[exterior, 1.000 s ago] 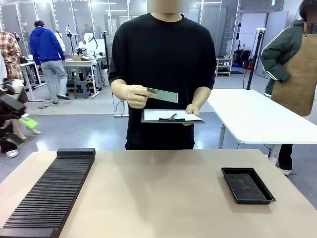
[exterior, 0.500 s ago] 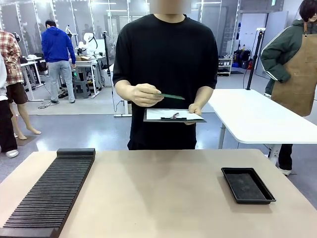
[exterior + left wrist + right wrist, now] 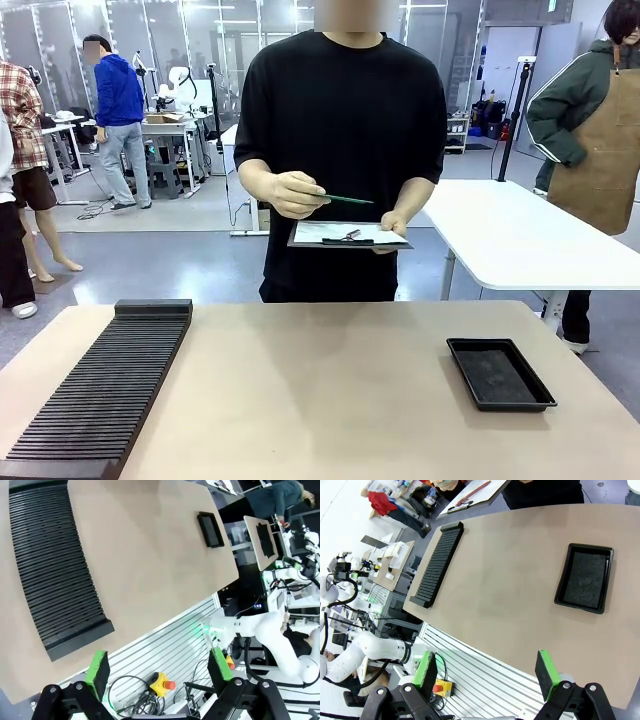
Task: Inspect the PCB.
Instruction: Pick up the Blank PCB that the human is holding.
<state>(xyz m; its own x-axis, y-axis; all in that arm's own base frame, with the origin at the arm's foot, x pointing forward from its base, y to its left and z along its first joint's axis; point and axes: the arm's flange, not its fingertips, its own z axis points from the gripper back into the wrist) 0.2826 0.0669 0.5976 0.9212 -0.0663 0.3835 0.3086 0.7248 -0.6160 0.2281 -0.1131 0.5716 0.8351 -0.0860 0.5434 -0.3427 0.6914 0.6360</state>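
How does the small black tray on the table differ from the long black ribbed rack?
The rack is much longer than the tray and runs along the table's left side; the tray lies at the right side. The rack's top is cut into many narrow cross slots, while the tray has a flat floor inside a raised rim. Both are black, rectangular, and rest flat on the tan table.
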